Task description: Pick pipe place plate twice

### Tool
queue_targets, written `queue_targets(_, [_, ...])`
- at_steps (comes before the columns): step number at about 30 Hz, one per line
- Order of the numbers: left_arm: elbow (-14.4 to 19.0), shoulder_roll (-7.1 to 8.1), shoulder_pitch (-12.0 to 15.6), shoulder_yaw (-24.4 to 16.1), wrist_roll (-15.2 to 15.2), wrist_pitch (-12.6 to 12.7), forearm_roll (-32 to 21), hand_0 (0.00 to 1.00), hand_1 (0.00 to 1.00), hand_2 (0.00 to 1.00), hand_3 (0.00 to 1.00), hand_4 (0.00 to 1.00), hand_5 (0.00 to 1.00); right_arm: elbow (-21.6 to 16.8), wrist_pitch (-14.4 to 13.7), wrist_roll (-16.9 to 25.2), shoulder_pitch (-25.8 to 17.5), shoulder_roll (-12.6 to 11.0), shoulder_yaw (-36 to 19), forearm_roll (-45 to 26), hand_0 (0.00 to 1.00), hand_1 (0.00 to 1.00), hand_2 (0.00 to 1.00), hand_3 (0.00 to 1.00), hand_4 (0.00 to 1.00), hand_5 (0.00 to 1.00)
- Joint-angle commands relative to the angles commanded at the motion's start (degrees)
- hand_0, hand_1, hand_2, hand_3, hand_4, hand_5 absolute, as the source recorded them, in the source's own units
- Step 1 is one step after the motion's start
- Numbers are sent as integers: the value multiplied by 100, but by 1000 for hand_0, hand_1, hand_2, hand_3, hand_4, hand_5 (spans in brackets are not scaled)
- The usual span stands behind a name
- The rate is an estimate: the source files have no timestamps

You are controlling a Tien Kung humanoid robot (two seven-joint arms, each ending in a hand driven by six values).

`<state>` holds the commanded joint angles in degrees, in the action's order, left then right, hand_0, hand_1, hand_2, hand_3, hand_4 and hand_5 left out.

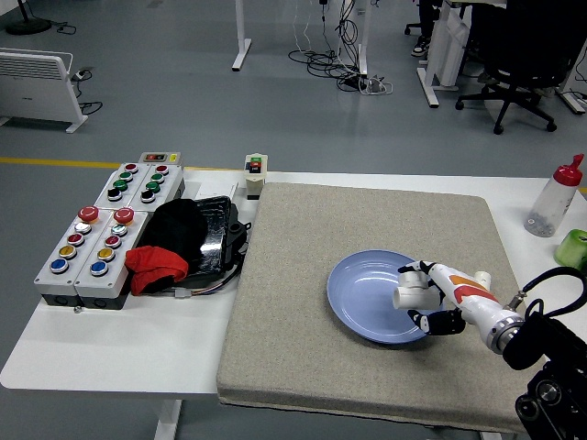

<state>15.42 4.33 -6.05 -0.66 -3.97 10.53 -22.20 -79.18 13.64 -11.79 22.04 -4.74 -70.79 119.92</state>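
Pipe fitting (pixel 409 295), white, gripped in the right hand (pixel 429 299), fingers curled round it, held over the right part of the blue plate (pixel 367 298). Plate sits on a grey mat (pixel 303 367) on the white tabletop (pixel 110 353). Second white pipe piece (pixel 483 276) mostly hidden behind the forearm, just right of the plate.

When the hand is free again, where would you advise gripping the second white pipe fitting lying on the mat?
Probably its main barrel, from above. The second pipe fitting lies flat right of the plate, now mostly hidden behind the right hand.
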Motion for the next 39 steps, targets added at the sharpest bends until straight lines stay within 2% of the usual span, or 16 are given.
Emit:
queue_targets(3, [1,4,-4,16,-10,-3,-24,692,671,683,617,253,998,215,197,-163,139,58,197,53,733,734,761,776,465,74])
queue_targets(5, [2,3,-9,39,-18,-7,-50,692,671,683,617,253,998,286,147,-104,169,85,250,101,733,734,761,776,465,74])
queue_targets(6, [3,3,-11,56,-27,-11,-76,692,671,683,617,251,998,319,133,-65,186,111,277,128,889,845,961,920,642,201])
queue_targets(11, [7,1,-14,66,-38,-16,-104,692,671,683,617,251,998,401,86,41,232,171,342,213,889,845,961,920,642,201])
queue_targets(12, [7,1,-14,66,-38,-16,-105,692,671,683,616,249,998,405,76,54,233,174,344,217,983,928,998,998,733,232])
queue_targets(21, [11,1,-18,66,-49,-17,-117,692,671,683,615,248,998,435,69,79,244,169,249,213,998,939,998,998,765,249])
queue_targets(24, [11,-2,-21,66,-53,-17,-125,692,670,683,614,248,998,433,-81,103,237,167,170,189,998,934,998,998,758,256])
queue_targets(27, [13,-5,-20,66,-56,-17,-132,692,670,683,614,248,998,497,-356,110,293,164,-16,220,998,934,998,998,758,256])
queue_targets(29, [15,-6,-20,66,-56,-17,-133,692,670,683,614,248,998,634,-577,82,415,130,-226,243,998,934,998,998,758,256])
queue_targets(31, [16,-7,-18,66,-56,-18,-136,692,670,683,613,247,998,767,-624,64,523,98,-379,262,986,926,998,991,736,253])
queue_targets(39, [19,-8,-7,54,-54,-22,-144,691,670,682,613,248,998,1741,-425,74,1009,-14,-675,110,973,909,998,966,724,247])
